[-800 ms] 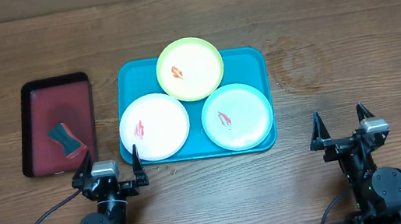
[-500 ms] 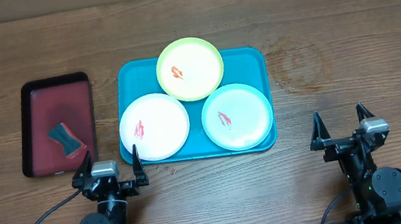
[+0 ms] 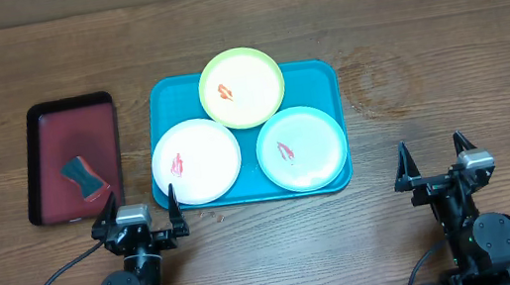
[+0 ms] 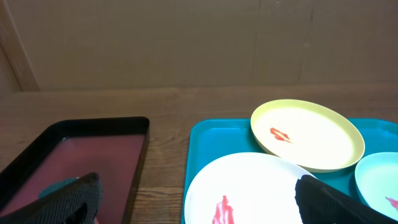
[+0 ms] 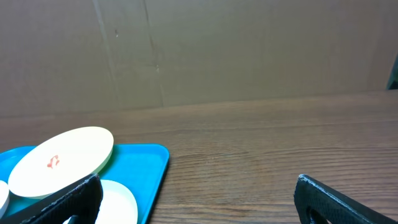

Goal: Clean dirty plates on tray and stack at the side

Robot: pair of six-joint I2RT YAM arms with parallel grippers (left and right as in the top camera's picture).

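Three plates lie on the turquoise tray [image 3: 311,77]: a yellow-green plate [image 3: 241,86] at the back, a white plate [image 3: 196,161] front left, a pale mint plate [image 3: 301,148] front right. Each carries a small red smear. My left gripper [image 3: 139,211] stands open just in front of the tray's left corner, nothing between its fingers. In the left wrist view the white plate [image 4: 249,190] and yellow-green plate [image 4: 308,134] lie ahead. Off to the right of the tray, my right gripper [image 3: 433,159] is open and empty; its wrist view shows the tray [image 5: 146,168] at left.
A dark-red, black-rimmed tray [image 3: 50,141] sits left of the turquoise one and holds a small teal and red sponge [image 3: 85,179]. Bare wood table [image 3: 444,66] stretches to the right. A cardboard wall [image 4: 199,37] closes the far side.
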